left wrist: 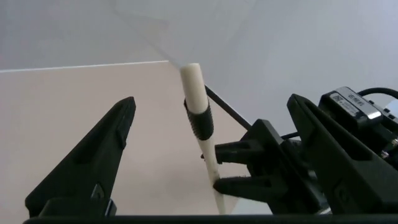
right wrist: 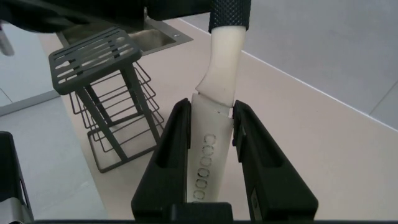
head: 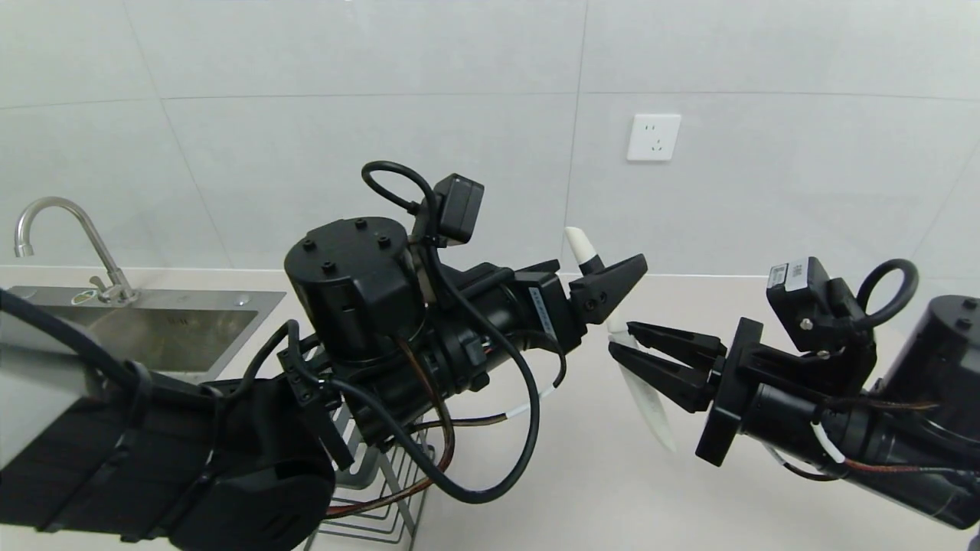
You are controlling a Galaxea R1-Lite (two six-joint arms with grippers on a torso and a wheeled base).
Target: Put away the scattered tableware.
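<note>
Tiled wall point(head: 459, 115) in pale grey fills the background, and the beige bench point(head: 582, 474) runs along its foot. At the robot's left, a steel sink point(head: 153, 337) is set into the bench, with a curved faucet point(head: 69, 229) standing at its back edge. On the bench beside the sink stands a dark wire rack point(right wrist: 106, 106) with a slotted plate on top; it sits below the left arm.

Both arms are raised above the bench and point toward each other, tips close together. The right end effector point(head: 622, 338) is clenched on the white knife point(right wrist: 222, 62). Its two fingers press flat against either side of the blade, just below where blade meets handle, and a row of small circles on the blade shows between them. The left end effector point(left wrist: 211, 102) is released, its fingers point(left wrist: 93, 168) spread wide. The knife's handle stands in the gap between them, apart from both in the left wrist view.

The knife is held in the air between the two arms, well above the bench and off to the side of the rack. It is tilted, with the handle end point(head: 579, 243) up and the blade tip pointing down toward the bench. A black textured collar point(left wrist: 199, 118) rings the handle partway down. A small white socket point(head: 653, 137) is mounted on the wall above the arms.
</note>
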